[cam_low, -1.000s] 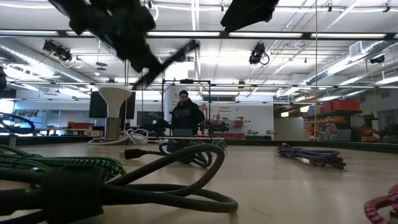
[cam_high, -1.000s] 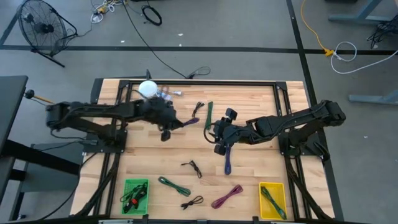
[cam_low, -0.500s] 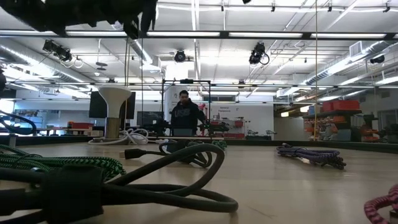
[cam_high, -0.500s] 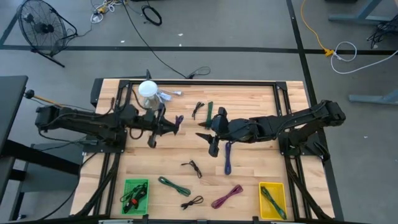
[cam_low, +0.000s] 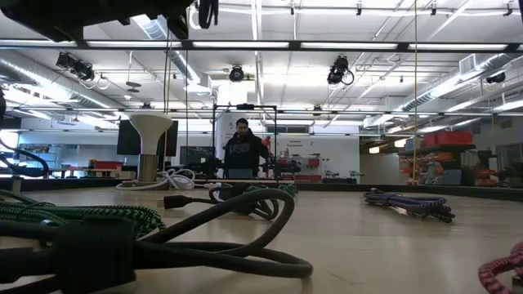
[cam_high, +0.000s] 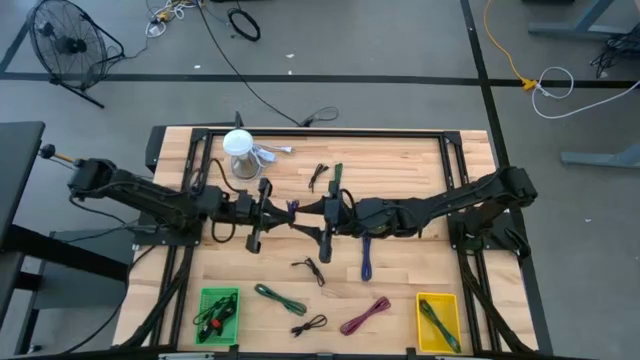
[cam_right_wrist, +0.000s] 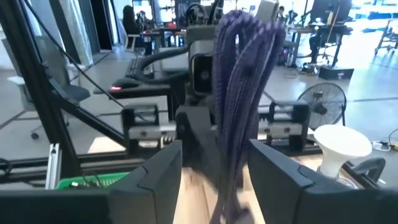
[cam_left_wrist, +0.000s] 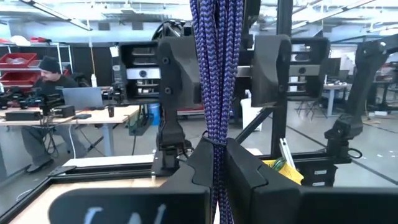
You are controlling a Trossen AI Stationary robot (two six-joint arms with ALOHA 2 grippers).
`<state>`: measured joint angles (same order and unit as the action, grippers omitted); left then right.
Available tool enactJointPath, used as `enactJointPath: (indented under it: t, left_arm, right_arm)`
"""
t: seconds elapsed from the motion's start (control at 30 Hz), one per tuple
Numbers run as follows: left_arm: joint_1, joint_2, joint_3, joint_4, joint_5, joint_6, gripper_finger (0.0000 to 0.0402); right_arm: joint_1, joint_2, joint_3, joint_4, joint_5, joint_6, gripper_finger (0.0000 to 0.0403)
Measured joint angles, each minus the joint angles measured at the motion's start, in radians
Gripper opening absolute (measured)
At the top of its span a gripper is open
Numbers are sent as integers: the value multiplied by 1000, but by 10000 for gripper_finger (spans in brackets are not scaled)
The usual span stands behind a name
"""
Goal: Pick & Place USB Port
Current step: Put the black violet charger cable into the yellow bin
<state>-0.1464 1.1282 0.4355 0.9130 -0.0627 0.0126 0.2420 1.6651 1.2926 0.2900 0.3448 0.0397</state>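
1. At the table's front left corner, a green bin [cam_high: 219, 310] holding a dark cable is seen in the high view.
2. A white funnel-shaped stand [cam_high: 238, 148] is placed near the table's back left, with a pale cable lying just beside it.
3. The left gripper [cam_high: 268, 211] is reached in from the left to the middle of the wooden table [cam_high: 420, 165], raised above the surface.
4. In the left wrist view, its fingers [cam_left_wrist: 202, 163] are seen closed together on a bundled purple braided USB cable [cam_left_wrist: 215, 74], which stands upright between them.
5. The purple braided USB cable [cam_high: 291, 208] is thus held in the air between the two grippers, near the table's centre.
6. The right gripper [cam_high: 322, 214] is brought in from the right, facing the left gripper, with the cable bundle in between.
7. In the right wrist view, its fingers [cam_right_wrist: 158, 168] are seen spread apart on either side of the cable [cam_right_wrist: 239, 93]; contact with it cannot be told.
8. On the table in front of the grippers, a small black cable [cam_high: 310, 268] is laid, with a green cable [cam_high: 279, 298] and another black cable [cam_high: 311, 324] nearer the front edge.
9. A second purple cable [cam_high: 366, 255] is stretched out just right of centre, and a pink cable [cam_high: 365, 315] is seen near the front.
10. A yellow bin [cam_high: 437, 321] with a green cable in it is set at the front right corner.
11. In the low view, a person [cam_low: 242, 153] is seen in the room beyond the table.
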Motion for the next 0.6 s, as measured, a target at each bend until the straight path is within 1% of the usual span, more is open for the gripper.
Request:
enactJointPath:
  t: [0.13, 0.27, 0.33, 0.37, 0.43, 0.47, 0.5, 0.6]
  left_arm:
    - [-11, 78, 0, 91, -4, 0, 19]
    - [-22, 123, 0, 163, -2, 0, 19]
    - [-27, 138, 0, 182, -4, 0, 19]
    - [-27, 142, 0, 187, -11, 0, 19]
    - [-27, 143, 0, 189, -19, -1, 23]
    - [-27, 144, 0, 188, -19, -1, 32]
    - [-27, 144, -1, 188, -19, -1, 43]
    - [-27, 144, -1, 188, -16, -1, 85]
  right_arm:
    - [-1, 6, 0, 16, 6, -15, 185]
    - [-3, 6, 0, 11, 56, -21, 177]
    - [-3, 6, 0, 0, 74, -22, 153]
    - [-3, 6, 0, -5, 77, -22, 132]
    - [-3, 6, 0, -14, 75, -23, 71]
    - [-2, 6, 0, -17, 75, -26, 40]
    - [-2, 6, 0, -17, 75, -32, 24]
    - [-2, 6, 0, -22, 78, -25, 17]
